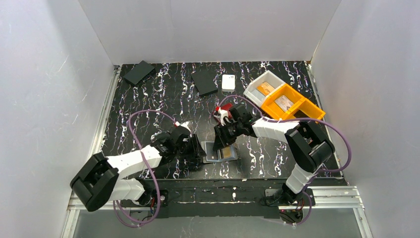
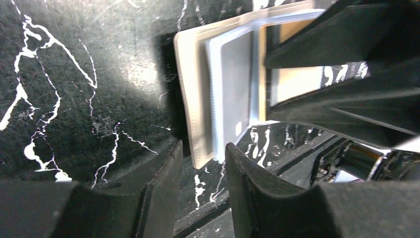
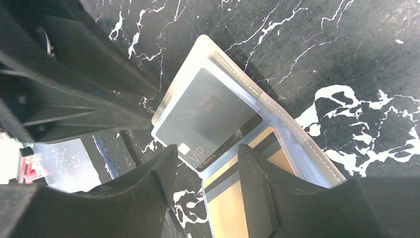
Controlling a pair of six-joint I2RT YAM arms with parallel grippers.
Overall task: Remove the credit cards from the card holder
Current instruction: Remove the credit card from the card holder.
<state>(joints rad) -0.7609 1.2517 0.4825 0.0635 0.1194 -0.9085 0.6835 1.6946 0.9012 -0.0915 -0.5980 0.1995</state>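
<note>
Right wrist view shows the right gripper low over the open card holder. Its fingers are parted and hold nothing, and the free corner of the grey card marked VIP lies between them. That card sits skewed in one half of the open card holder. The orange card fills the other half, partly hidden by a finger. Just beside it, the left gripper is parted too, straddling the holder's outer corner with no firm hold on it. The step in hand looks like drawing out the VIP card. The left fingers should first pinch the flap so the case cannot slide. The right should then close on the protruding corner alone and pull flat along the pocket, not upward, or the holder may lift with it. Farther back lie a dark red case, a black square, a white bin and an orange bin.
</note>
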